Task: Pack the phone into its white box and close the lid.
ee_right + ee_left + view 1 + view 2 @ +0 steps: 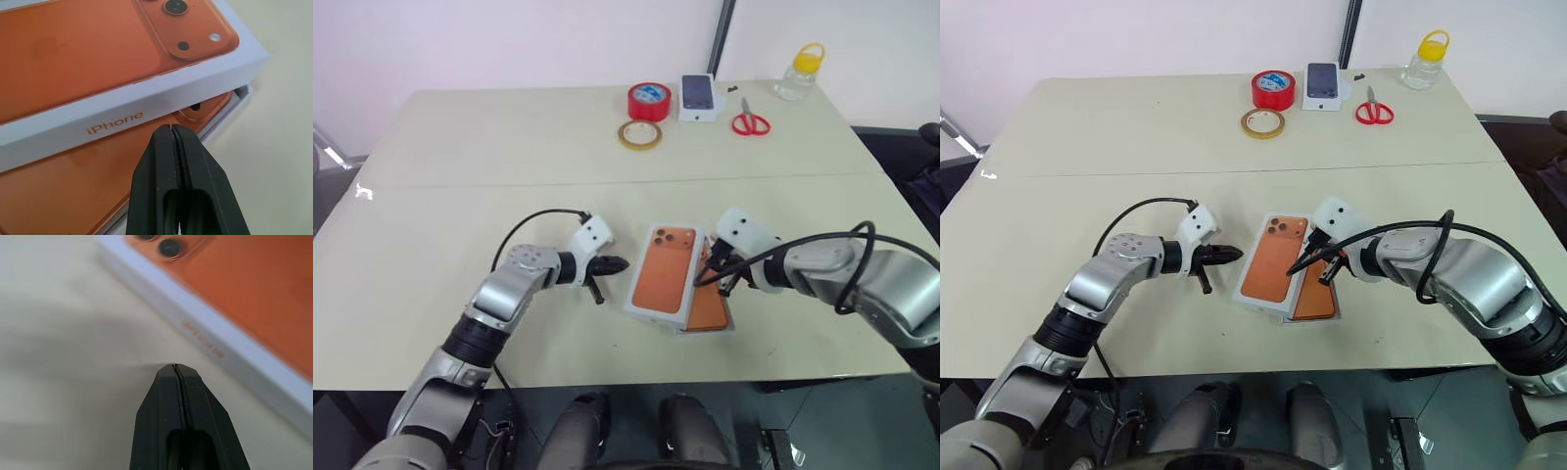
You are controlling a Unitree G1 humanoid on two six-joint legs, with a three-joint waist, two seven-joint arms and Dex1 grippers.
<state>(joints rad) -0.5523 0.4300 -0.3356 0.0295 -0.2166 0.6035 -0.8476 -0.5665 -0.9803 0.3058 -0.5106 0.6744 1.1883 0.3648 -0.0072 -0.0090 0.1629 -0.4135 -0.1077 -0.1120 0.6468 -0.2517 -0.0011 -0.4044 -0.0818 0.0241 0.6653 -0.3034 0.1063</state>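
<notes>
The lid (666,272), its face printed with an orange phone, lies askew over the white box (231,108) near the table's front middle. It covers the box's left part. The copper-orange phone (713,307) lies in the box and shows under the lid's right edge. My left gripper (621,262) is shut with nothing in it, just left of the lid, its tip close to the lid's white side (230,350). My right gripper (699,282) is shut with nothing in it, its tip at the lid's right side wall (112,122), above the phone (73,186).
At the table's far side stand a red tape roll (648,101), a tan tape ring (638,135), a small white box picturing a dark phone (699,96), red scissors (750,121) and a clear bottle with a yellow cap (801,70). The table's front edge runs close below the lid.
</notes>
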